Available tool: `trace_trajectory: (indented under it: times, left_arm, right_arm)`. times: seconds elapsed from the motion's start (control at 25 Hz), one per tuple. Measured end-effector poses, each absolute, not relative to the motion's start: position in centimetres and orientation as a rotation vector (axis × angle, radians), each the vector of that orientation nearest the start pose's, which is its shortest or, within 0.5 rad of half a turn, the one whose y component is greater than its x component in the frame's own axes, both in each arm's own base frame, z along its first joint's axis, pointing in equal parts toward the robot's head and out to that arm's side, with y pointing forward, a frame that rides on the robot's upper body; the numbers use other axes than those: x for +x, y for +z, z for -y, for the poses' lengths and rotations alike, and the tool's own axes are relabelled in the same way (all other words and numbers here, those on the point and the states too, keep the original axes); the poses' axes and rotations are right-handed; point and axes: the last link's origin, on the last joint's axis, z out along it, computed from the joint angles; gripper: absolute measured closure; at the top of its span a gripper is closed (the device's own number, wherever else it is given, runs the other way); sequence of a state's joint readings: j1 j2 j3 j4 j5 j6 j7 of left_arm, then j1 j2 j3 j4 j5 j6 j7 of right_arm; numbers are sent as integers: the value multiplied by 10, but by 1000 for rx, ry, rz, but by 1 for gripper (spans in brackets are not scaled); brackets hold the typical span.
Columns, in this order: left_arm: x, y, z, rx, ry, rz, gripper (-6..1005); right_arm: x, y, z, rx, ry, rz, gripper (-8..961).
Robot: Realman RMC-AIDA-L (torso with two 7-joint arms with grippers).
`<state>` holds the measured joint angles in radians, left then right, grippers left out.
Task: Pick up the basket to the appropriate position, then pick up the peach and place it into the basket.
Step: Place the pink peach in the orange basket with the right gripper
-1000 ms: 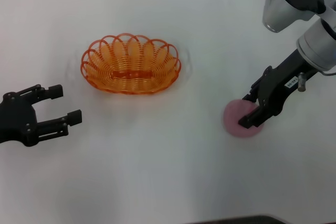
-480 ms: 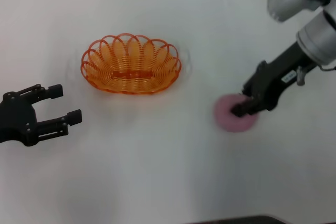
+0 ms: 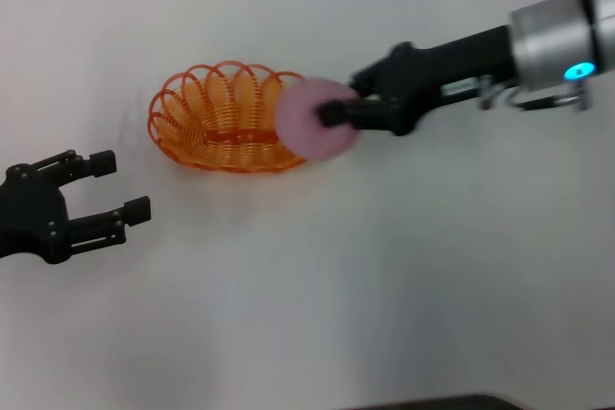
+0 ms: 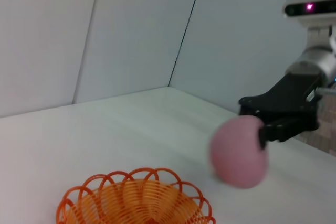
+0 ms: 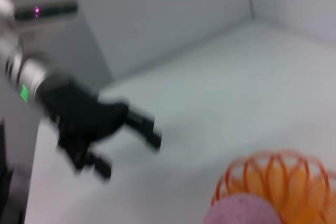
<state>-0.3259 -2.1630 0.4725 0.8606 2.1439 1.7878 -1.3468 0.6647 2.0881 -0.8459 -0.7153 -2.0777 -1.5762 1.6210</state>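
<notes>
The orange wire basket [image 3: 226, 118] stands on the white table left of centre; it also shows in the left wrist view [image 4: 134, 200] and the right wrist view [image 5: 283, 179]. My right gripper [image 3: 336, 112] is shut on the pink peach [image 3: 312, 122] and holds it in the air over the basket's right rim. The peach also shows in the left wrist view [image 4: 239, 150] and the right wrist view [image 5: 241, 211]. My left gripper [image 3: 120, 187] is open and empty, low at the left, apart from the basket.
The white table [image 3: 384, 285] spreads around the basket. Grey walls stand behind it in the left wrist view [image 4: 131, 30].
My right gripper has lifted the peach off the table at the right and carried it left to the basket's right rim. The left arm and basket have not moved.
</notes>
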Motion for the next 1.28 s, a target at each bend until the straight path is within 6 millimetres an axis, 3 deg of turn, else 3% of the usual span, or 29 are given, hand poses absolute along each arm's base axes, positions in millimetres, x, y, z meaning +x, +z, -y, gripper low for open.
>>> trace_trajectory:
  times: [0.12,0.28,0.36,0.56,0.76,1.12,1.28]
  left_arm:
    - [-303,19,-256,-2660,-728,723,167]
    - [-303,19,-257,-2660,-730,720,167]
    - [-302,20,-257,-2661,-729,717,167]
    - [-301,20,-259,-2670,-727,712,167]
    - [-301,20,-259,-2670,-726,711,166]
    - [-301,21,-259,-2664,-731,717,166]
    - [-301,21,-259,-2666,-729,717,167]
  right_arm:
    - [214,-56,-346,-2844,780,-644,792]
    - [219,-73,-342,-2765,844,-605,831]
    - [222,-81,-341,-2718,858,-599,859]
    - [224,-98,-339,-2675,819,-582,823]
    - [226,-103,-344,-2644,782,-622,788]
    - [223,-99,-348,-2646,795,-609,410]
    - [209,-83,-355,-2702,859,-617,246]
